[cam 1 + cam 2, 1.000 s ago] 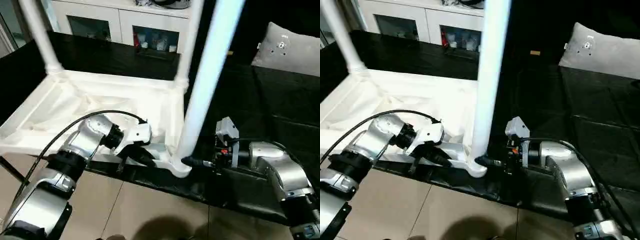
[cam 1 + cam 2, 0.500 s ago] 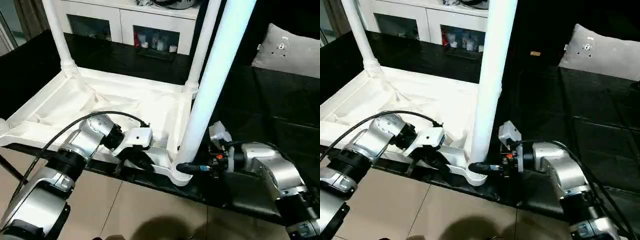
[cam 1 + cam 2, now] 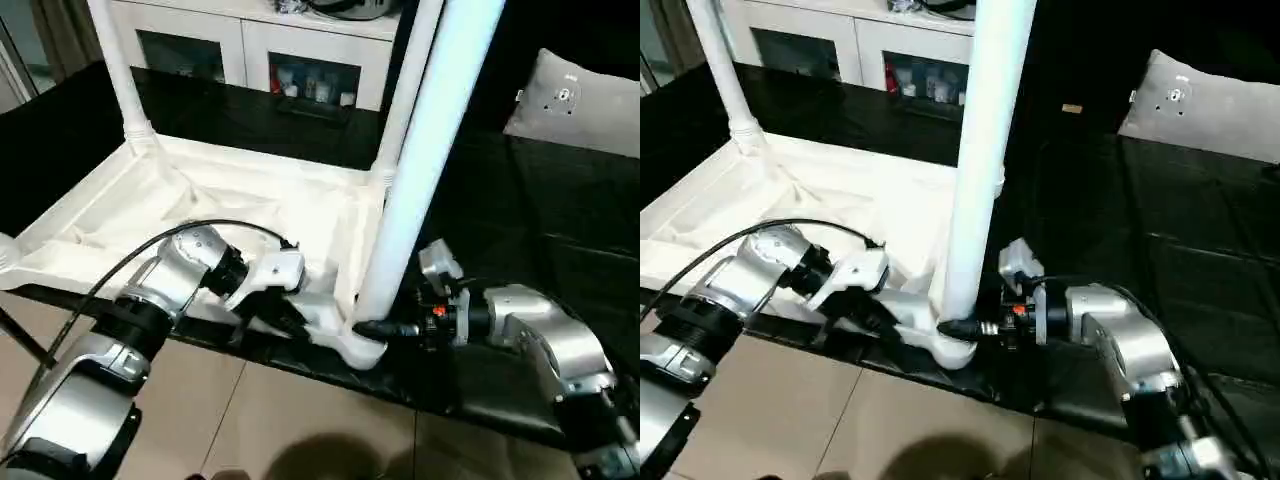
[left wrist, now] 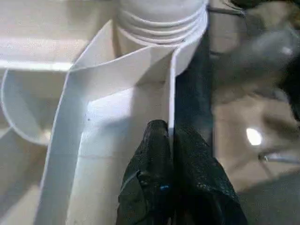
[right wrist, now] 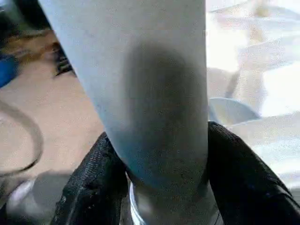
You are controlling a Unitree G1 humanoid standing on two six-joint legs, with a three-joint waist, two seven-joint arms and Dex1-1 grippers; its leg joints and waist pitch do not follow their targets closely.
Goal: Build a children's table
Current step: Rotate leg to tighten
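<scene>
The children's table top (image 3: 200,205) lies upside down on the black bench (image 3: 560,220) with 3 legs (image 3: 425,150) standing in corner sockets, no readable writing, the right gripper (image 5: 154,187) clamped around the nearest leg's base, the left gripper (image 4: 171,140) pinching the top's rim.

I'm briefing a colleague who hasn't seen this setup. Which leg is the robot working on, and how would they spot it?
Start at the upturned white table top on the black surface. Three legs stand in its corner sockets; take the near leg, closest to the robot. It alone has the right gripper clamped around its base, and it looks thickest.
</scene>
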